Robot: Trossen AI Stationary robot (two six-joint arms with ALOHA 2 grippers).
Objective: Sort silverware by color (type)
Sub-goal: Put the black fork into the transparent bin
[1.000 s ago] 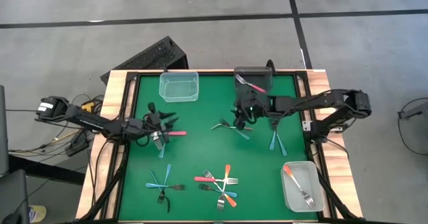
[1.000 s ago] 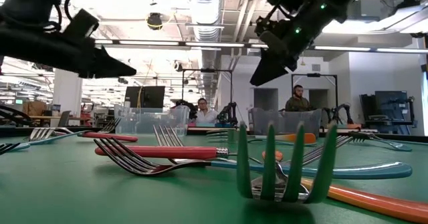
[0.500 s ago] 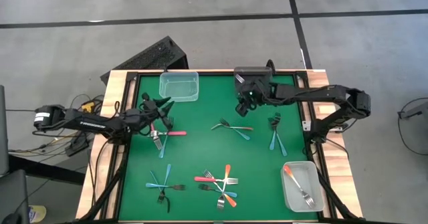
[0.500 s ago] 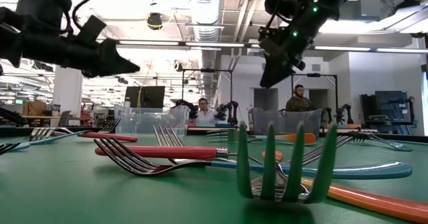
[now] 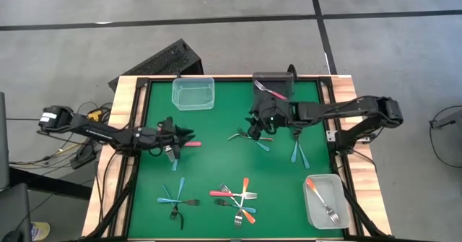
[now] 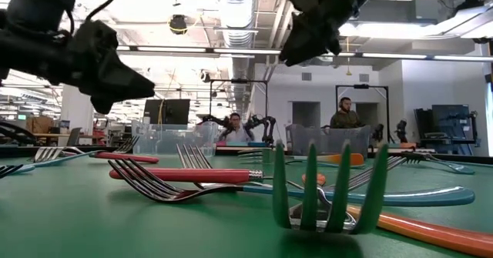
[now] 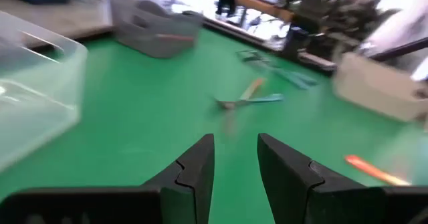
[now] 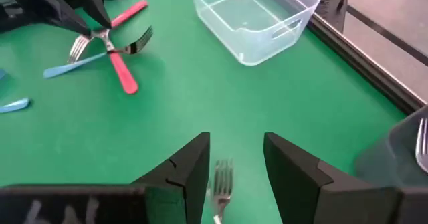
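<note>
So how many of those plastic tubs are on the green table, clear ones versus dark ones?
Clear tubs: 2, one at the far edge and one in the near right corner
Dark tub: 1, at the far edge near the right arm
Total: 3 tubs

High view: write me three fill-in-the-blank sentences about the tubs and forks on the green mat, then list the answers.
1. The clear tub at the mat's far edge holds ____ forks.
2. The dark tub holds a fork with a ____ handle.
3. The clear tub at the near right corner holds a fork with an ____ handle.

Answers: no; pink; orange
</note>
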